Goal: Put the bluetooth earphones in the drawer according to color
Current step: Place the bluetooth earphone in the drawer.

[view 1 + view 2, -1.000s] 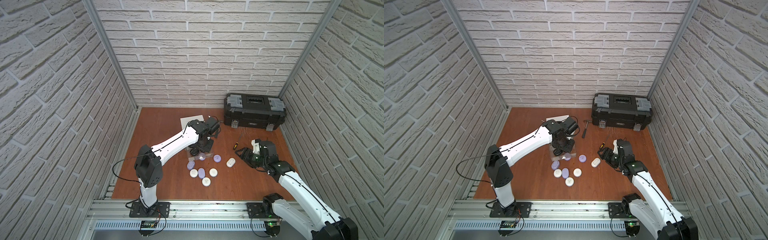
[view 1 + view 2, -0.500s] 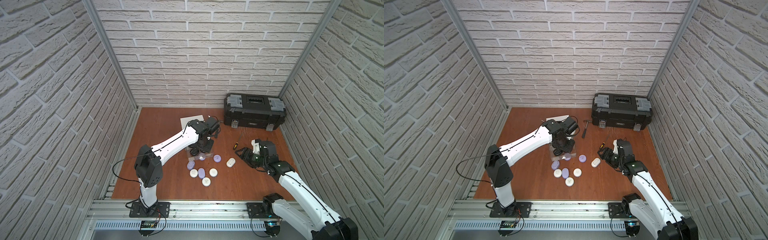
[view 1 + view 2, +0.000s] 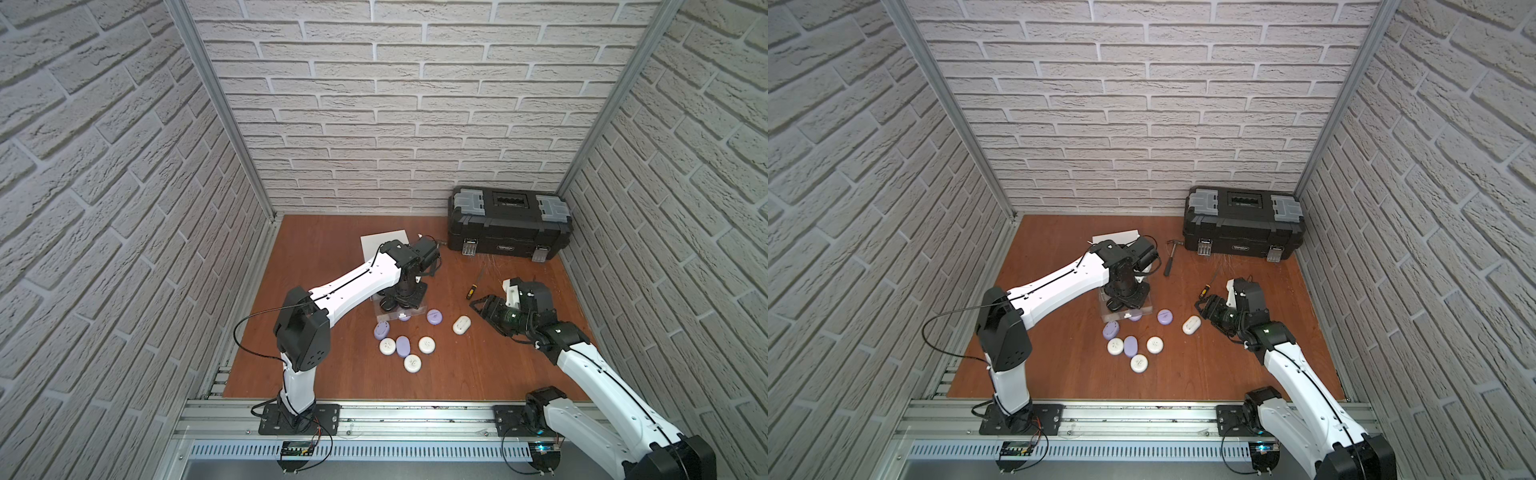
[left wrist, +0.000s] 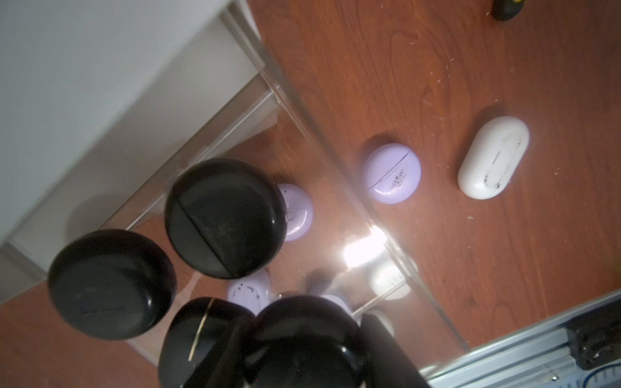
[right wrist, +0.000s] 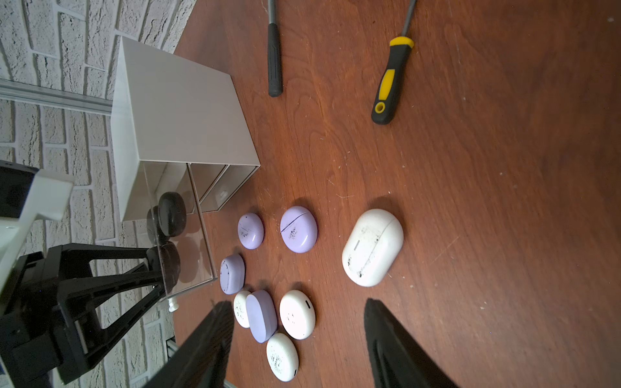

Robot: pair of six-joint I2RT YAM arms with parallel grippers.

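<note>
The left gripper (image 5: 164, 268), clamped on a black earphone case (image 4: 302, 336), hangs straight above the open top drawer (image 5: 204, 248), beside other black cases (image 4: 223, 218).

White arm shells (image 3: 357, 280), black joints (image 3: 302, 336) and bases (image 3: 297, 417), thin black cables (image 3: 235, 334) (looping loose)

White brick-pattern walls (image 3: 415, 104) enclose a reddish-brown wooden floor (image 3: 478, 374), with metal corner posts (image 3: 220, 104).

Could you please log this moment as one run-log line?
left jaws: shut on black case inside open drawer | right jaws: open, empty, near white oval case
</note>
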